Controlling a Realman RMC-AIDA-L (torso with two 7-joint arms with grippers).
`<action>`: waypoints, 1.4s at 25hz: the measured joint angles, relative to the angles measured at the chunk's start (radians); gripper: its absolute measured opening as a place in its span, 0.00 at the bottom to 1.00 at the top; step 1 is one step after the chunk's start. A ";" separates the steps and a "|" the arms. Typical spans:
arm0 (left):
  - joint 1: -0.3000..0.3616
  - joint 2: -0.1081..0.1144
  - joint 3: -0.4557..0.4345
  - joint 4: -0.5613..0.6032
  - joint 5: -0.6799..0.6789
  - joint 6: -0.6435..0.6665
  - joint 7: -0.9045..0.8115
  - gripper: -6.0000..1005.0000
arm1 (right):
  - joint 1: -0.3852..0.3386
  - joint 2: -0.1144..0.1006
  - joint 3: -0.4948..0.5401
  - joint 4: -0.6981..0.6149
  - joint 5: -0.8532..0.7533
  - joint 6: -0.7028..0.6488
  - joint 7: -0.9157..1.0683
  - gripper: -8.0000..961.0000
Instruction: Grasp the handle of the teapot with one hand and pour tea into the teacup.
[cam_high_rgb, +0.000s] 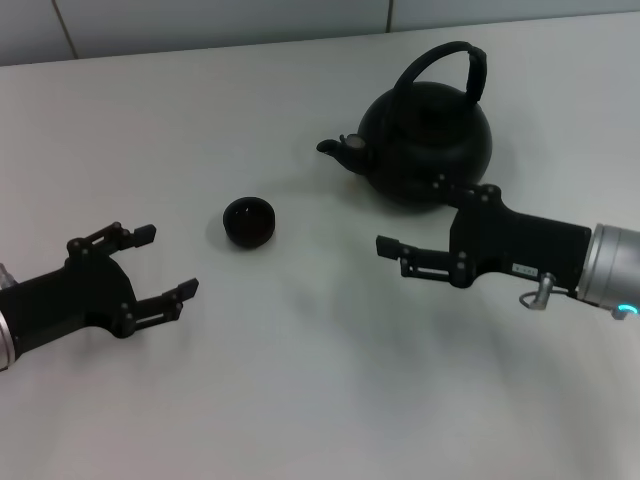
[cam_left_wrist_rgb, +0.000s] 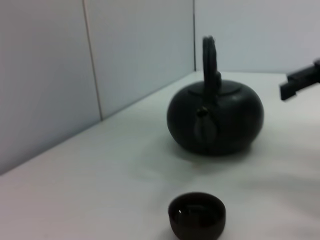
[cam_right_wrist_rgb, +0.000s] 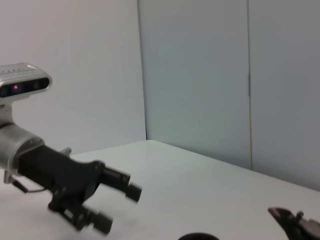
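right gripper (cam_high_rgb: 432, 215) fingers apart beside teapot (cam_high_rgb: 428, 140); left gripper (cam_high_rgb: 168, 262) low, fingers spread.

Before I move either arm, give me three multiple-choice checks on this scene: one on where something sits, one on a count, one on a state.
1. Where is the teacup relative to the teapot?
A. Out past the spout side, apart from it
B. Under the handle
C. Behind the pot, touching it

2. How many cups stand on the table?
A. One
B. Two
C. Three

3. What is the state of the handle?
A. Gripped by the right tool
B. Upright and ungrasped
C. Gripped by the left tool

Answers:
1 A: the spout points toward the cup across bare table.
2 A: only one small black cup shows.
3 B: the right tool hovers open in front of the pot; the left tool is open, nearer the cup.
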 joint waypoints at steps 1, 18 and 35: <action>0.001 -0.002 -0.002 0.002 0.009 0.000 -0.003 0.84 | 0.007 0.000 0.000 -0.008 -0.001 0.008 0.008 0.83; -0.004 -0.012 -0.008 0.011 0.032 -0.010 -0.016 0.84 | 0.012 -0.002 -0.002 -0.014 -0.009 0.042 0.016 0.83; 0.002 -0.014 -0.012 0.012 0.032 -0.011 -0.016 0.84 | 0.008 0.000 -0.002 -0.014 -0.009 0.041 0.015 0.83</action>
